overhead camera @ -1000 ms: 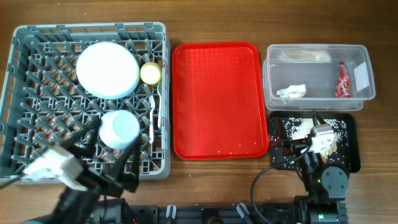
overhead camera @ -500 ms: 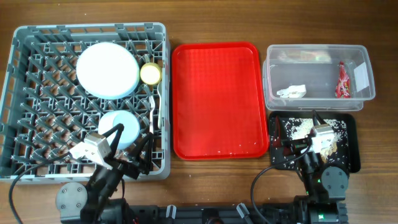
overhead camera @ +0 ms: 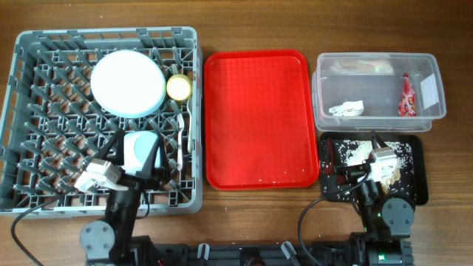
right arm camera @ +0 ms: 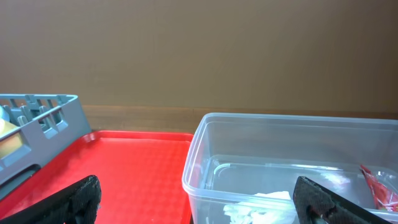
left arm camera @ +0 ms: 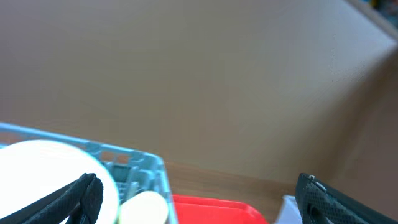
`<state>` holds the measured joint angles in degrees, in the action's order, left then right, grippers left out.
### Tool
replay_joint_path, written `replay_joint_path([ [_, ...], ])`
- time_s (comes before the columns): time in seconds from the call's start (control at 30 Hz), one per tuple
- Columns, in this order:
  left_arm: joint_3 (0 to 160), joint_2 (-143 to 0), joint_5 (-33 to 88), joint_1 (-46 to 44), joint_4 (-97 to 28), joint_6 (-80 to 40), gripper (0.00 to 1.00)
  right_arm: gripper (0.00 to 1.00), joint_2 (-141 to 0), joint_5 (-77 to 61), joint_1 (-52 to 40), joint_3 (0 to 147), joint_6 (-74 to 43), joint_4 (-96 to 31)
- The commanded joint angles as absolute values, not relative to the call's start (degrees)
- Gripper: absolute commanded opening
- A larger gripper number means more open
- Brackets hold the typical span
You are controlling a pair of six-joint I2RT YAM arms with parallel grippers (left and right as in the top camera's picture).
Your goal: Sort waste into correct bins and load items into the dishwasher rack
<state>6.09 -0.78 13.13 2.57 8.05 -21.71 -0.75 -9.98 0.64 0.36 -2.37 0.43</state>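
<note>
One clear tub (overhead camera: pixel 377 92), white label (overhead camera: pixel 427 89), writing unreadable

Robot test bench, wooden table (overhead camera: pixel 259 22), plain brown wall (left arm camera: pixel 186 74)

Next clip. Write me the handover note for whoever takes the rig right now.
Left tool: open, empty, over the bowl in the rack.
Right tool: open, empty, over the black tray.
Done: rack holds plate, cup, bowl and cutlery. Tub holds tissue and wrapper. Rice lies in the black tray.
Left: apparently only a few white specks at the red tray's front edge.
</note>
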Motion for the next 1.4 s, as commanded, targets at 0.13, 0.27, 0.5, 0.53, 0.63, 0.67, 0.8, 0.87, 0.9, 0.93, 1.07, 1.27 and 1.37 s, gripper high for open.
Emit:
replay_joint_path([
  [0.13, 0.3, -0.2, 2.2, 1.2, 7.0, -21.5, 1.00, 1.00, -0.5, -9.0, 0.3, 0.3, -3.0, 0.7],
  [0.27, 0.3, -0.2, 1.8, 1.8, -0.5, -21.4, 1.00, 1.00, -0.5, -9.0, 0.3, 0.3, -3.0, 0.6],
  [0.5, 0.3, -0.2, 1.3, 3.0, -4.4, -6.8, 1.00, 1.00, -0.5, -9.0, 0.3, 0.3, -3.0, 0.6],
  [0.53, 0.3, -0.2, 1.4, 2.9, -4.5, -5.2, 1.00, 1.00, -0.5, -9.0, 0.3, 0.3, -3.0, 0.6],
  [0.63, 0.3, -0.2, 1.4, 2.9, -4.5, -0.4, 1.00, 1.00, -0.6, -9.0, 0.3, 0.3, -3.0, 0.7],
  [0.67, 0.3, -0.2, 1.4, 2.9, -4.5, 0.9, 1.00, 1.00, -0.6, -9.0, 0.3, 0.3, -3.0, 0.7],
  [0.8, 0.3, -0.2, 1.7, 2.9, -4.4, 0.6, 1.00, 1.00, -0.6, -9.0, 0.3, 0.3, -3.0, 0.6],
  [0.87, 0.3, -0.2, 1.6, 2.9, -4.4, 0.7, 1.00, 1.00, -0.6, -9.0, 0.3, 0.3, -3.0, 0.7],
  [0.9, 0.3, -0.2, 1.7, 2.9, -4.4, 0.7, 1.00, 1.00, -0.6, -9.0, 0.3, 0.3, -3.0, 0.7],
  [0.93, 0.3, -0.2, 1.7, 2.9, -4.4, 0.7, 1.00, 1.00, -0.6, -9.0, 0.3, 0.3, -3.0, 0.6],
  [1.07, 0.3, -0.2, 1.7, 2.9, -4.4, 0.7, 1.00, 1.00, -0.6, -9.0, 0.3, 0.3, -3.0, 0.7],
  [1.27, 0.3, -0.2, 1.7, 2.9, -4.4, 0.7, 1.00, 1.00, -0.6, -9.0, 0.3, 0.3, -3.0, 0.7],
  [1.37, 0.3, -0.2, 1.6, 2.9, -4.4, 0.7, 1.00, 1.00, -0.6, -9.0, 0.3, 0.3, -3.0, 0.7],
])
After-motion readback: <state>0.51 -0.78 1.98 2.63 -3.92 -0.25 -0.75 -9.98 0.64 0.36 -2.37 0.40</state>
